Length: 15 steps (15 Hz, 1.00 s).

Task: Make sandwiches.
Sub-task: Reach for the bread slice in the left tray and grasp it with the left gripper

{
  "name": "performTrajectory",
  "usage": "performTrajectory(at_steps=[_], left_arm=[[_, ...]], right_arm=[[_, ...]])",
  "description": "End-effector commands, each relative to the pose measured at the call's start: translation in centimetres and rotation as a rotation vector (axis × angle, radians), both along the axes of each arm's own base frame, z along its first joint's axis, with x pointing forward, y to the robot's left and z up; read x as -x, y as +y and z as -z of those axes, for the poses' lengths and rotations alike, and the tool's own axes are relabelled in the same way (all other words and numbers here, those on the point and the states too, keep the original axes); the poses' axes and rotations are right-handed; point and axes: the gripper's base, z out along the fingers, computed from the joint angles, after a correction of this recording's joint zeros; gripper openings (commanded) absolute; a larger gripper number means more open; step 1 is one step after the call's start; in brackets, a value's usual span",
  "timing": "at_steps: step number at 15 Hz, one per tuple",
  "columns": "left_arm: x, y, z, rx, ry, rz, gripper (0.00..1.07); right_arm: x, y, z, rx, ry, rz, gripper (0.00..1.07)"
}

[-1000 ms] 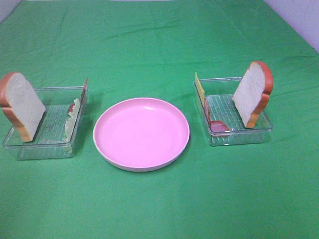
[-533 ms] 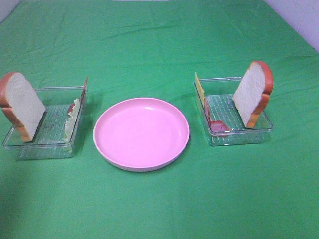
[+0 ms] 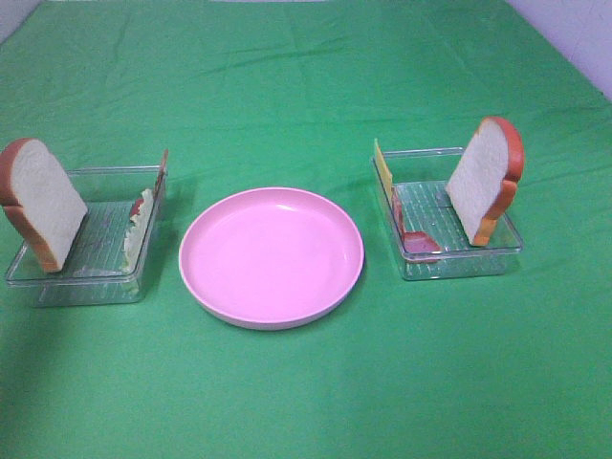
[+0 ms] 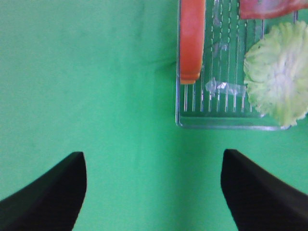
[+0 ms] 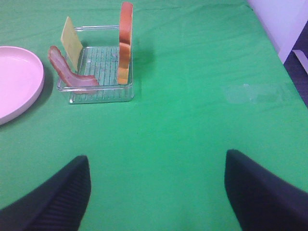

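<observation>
on the green cloth (image 3: pixel 306 86), from the high camera: round pink plate (image 3: pixel 272 256) at the middle. clear left tray (image 3: pixel 57 285) on one side of it and clear right tray (image 3: pixel 459 266) on the other, both just beside the plate and not touching it. left bread slice (image 3: pixel 43 203) upright in the left tray, at the wall far from the plate, white face and orange-brown crust. pale green lettuce (image 3: pixel 137 222) on edge against the wall nearest the plate. right bread slice (image 3: pixel 486 180) upright and a little tilted in the right tray, again on the side far from the plate. yellow cheese slice (image 3: pixel 383 170) on edge at the wall nearest the plate, right bacon strip (image 3: pixel 419 241) curled on the tray floor just by it. sandwich parts all apart in their trays, none stacked.

from the left wrist camera: left gripper (image 4: pixel 154 192) released, dark fingers spread wide, nothing between them, hovering over the cloth near the left tray. left bread slice seen crust-on, lettuce round and frilled beside it, left bacon strip (image 4: pixel 267 7) cut by the frame edge.

from the right wrist camera: right gripper (image 5: pixel 156 192) likewise released, fingers wide apart over the cloth, well apart from the right tray. bread, cheese and bacon all in that tray, plate rim just beside it.
</observation>
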Motion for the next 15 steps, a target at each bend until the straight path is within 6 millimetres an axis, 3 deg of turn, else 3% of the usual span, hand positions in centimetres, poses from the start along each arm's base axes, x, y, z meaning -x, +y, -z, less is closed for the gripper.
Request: performTrajectory(at_steps=[1, 5, 9, 15], left_arm=[[-4.2, -0.2, 2.6, 0.042, -0.017, -0.011, 0.74], [-7.5, -1.5, 5.9, 0.094, -0.010, 0.049, 0.74], [-8.8, -2.3, 9.1, 0.096, 0.033, 0.053, 0.74], [-9.1, -1.9, 9.3, 0.054, 0.017, 0.070, 0.50]], right_arm=[[0.1, 0.0, 0.0, 0.008, -0.024, 0.000, 0.73], [0.1, 0.0, 0.0, 0.008, -0.024, 0.000, 0.73], [0.1, 0.0, 0.0, 0.008, -0.024, 0.000, 0.73], [0.1, 0.0, 0.0, 0.008, -0.024, 0.000, 0.73]])
